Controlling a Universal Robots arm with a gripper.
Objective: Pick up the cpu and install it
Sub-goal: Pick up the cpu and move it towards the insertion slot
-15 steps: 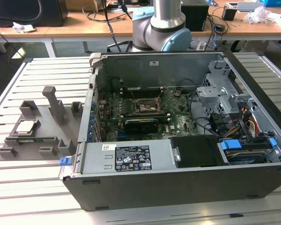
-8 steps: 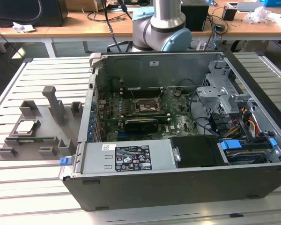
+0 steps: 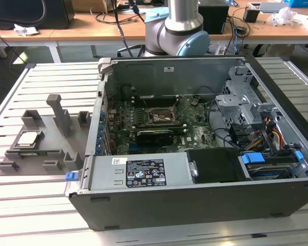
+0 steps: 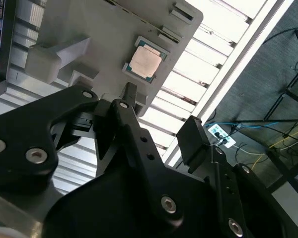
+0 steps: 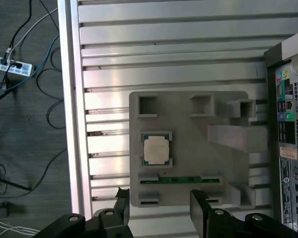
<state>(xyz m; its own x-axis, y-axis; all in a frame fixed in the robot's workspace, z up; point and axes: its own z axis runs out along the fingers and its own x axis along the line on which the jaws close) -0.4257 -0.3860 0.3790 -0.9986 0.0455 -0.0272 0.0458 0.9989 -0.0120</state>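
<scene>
The cpu is a small silver square lying flat in its recess on the grey holder tray, at the exterior view's left beside the open computer case. In both wrist views the cpu lies well below my gripper. The gripper hangs above the tray's edge, open, with nothing between its black fingers. The dark motherboard socket sits inside the case with its metal frame around it.
The open computer case fills the middle of the slatted metal table, and its rear panel stands close to the tray. A green strip lies in a tray slot. Upright tray posts rise near the cpu. The arm's base stands behind the case.
</scene>
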